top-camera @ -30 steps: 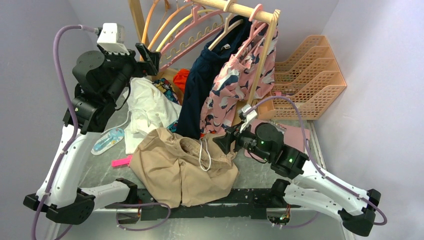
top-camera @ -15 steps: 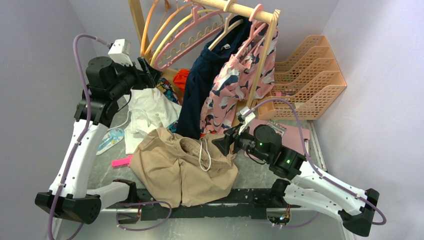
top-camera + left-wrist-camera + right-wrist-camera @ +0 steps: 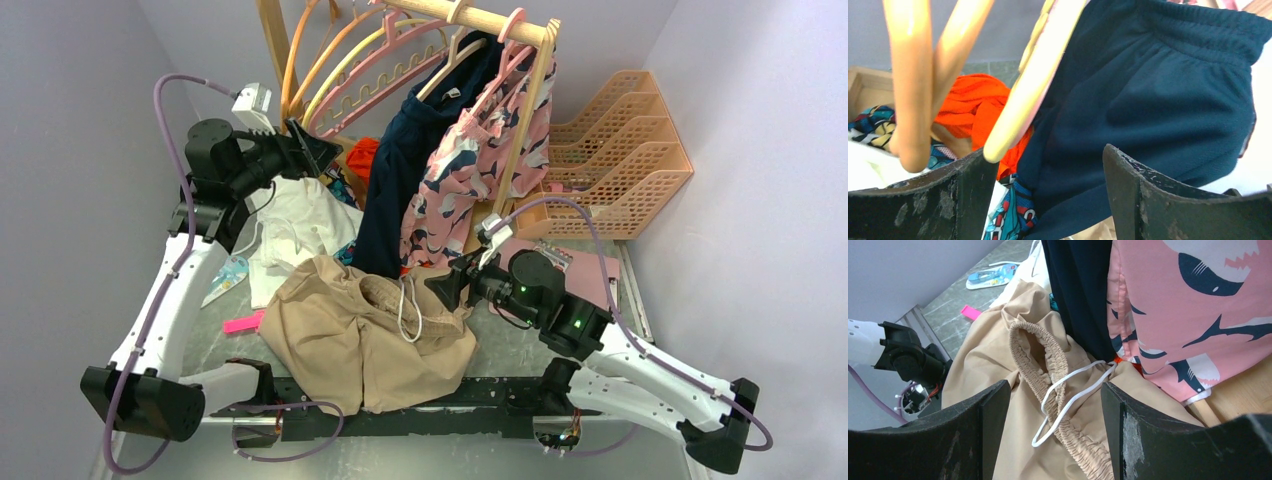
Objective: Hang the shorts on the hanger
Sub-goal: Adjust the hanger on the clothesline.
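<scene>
The left jaws are held apart and empty at upper left of the top view, just beside the low end of the pink hanger (image 3: 380, 72) hung on the wooden rail (image 3: 480, 18). The right jaws are spread, empty, at the edge of the shorts (image 3: 350, 340). These are heaped at centre frame on the grey desk (image 3: 505, 345), enclosed by lilac walls. They are tan, with a gathered waistband and a white drawstring (image 3: 1068, 390).

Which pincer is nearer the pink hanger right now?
Left. The left pincer is open, right by the pink hanger, at its lower end. The right pincer is down by the waistband of the shorts, far from the hanger.
</scene>
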You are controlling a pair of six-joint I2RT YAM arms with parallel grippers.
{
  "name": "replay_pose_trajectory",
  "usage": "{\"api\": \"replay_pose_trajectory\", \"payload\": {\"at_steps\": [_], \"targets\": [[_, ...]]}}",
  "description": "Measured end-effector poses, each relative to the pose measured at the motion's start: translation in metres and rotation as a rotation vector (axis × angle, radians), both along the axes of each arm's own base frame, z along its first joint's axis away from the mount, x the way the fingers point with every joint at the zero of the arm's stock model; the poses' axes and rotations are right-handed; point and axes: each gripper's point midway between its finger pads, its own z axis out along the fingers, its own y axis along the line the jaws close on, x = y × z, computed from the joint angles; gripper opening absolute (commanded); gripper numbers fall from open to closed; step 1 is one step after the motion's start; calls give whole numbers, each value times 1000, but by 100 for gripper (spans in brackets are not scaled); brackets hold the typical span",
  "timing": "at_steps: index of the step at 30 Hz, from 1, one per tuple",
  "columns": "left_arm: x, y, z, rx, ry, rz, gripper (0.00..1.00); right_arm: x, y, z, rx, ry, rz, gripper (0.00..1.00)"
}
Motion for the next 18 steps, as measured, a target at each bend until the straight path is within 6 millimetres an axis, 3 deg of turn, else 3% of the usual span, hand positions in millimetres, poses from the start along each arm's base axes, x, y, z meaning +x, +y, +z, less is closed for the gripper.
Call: {"api": "replay_pose_trajectory", "payload": {"at_steps": [6, 14, 18], "targets": [[-7, -6, 6, -31, -61, -46, 75, 1, -3, 2, 4, -14, -11, 70], [-17, -13, 14, -54, -134, -100, 58, 2, -5, -2, -9, -16, -17, 70], [-22, -16, 22, -61, -169, -126, 54, 2, -5, -3, -11, -17, -18, 70]]}}
